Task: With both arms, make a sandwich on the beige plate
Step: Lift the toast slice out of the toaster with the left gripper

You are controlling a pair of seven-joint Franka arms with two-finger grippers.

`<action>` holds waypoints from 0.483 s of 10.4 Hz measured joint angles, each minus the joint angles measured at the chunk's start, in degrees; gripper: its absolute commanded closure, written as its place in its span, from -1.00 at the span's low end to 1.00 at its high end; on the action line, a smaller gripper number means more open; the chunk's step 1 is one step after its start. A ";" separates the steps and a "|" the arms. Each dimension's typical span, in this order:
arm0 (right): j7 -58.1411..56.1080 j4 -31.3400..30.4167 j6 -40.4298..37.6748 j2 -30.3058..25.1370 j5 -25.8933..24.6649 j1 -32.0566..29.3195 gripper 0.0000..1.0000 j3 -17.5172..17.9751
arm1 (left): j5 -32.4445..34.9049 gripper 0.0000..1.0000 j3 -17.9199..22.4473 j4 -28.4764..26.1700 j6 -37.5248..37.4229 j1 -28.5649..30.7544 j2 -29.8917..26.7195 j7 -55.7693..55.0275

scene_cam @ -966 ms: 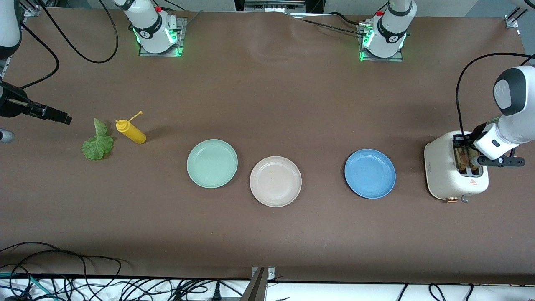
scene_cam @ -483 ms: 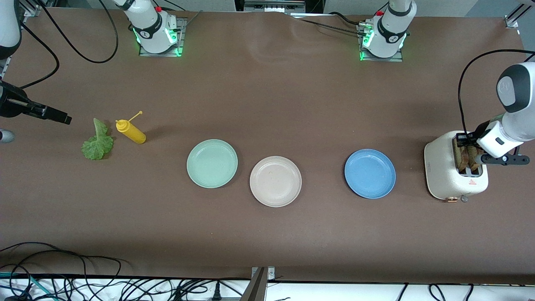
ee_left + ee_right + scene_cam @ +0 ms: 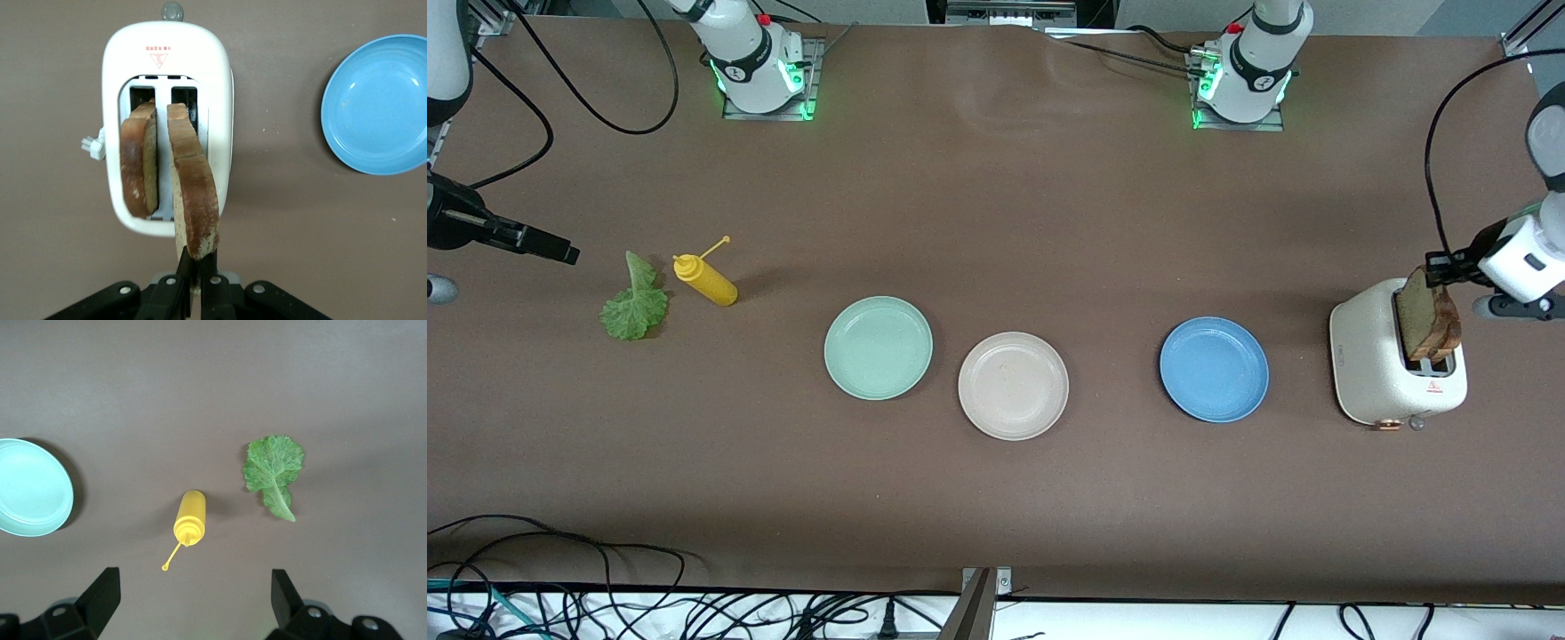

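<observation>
Since a second ago my left gripper (image 3: 190,283) has risen from the toaster (image 3: 1369,364), and the bread slice (image 3: 193,193) has come up with it, now most of the way out of its slot. My fingers are clamped narrow on its top crust, holding it upright, I judge so it slides clear without jamming. Second slice (image 3: 139,163) sits in the neighbouring slot, untouched.

My right gripper (image 3: 193,600) waits, fingers spread wide and empty, over the bare cloth at the right arm's end, just beside the lettuce leaf (image 3: 635,300) and yellow sauce bottle (image 3: 706,279).

Beige plate (image 3: 1013,385) lies empty mid-table, between the green plate (image 3: 879,347) and blue plate (image 3: 1214,368); blue is the one beside the toaster. Brown cloth (image 3: 996,204) covers the table; loose cables (image 3: 605,604) trail along the edge nearest the camera.
</observation>
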 measured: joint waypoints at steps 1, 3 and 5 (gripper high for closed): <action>0.00 0.00 0.00 0.00 0.00 0.00 -1.00 0.00 | -0.01 1.00 -0.15 0.64 -1.74 -0.18 -1.19 0.00; 0.00 0.00 -0.01 0.00 0.00 0.00 -1.00 -0.01 | -2.45 1.00 -0.60 0.71 -2.66 -1.27 -2.12 0.00; 0.00 0.00 -0.01 0.00 0.00 0.00 -1.00 -0.01 | -8.74 1.00 -0.82 0.33 -2.67 -2.11 -1.16 0.00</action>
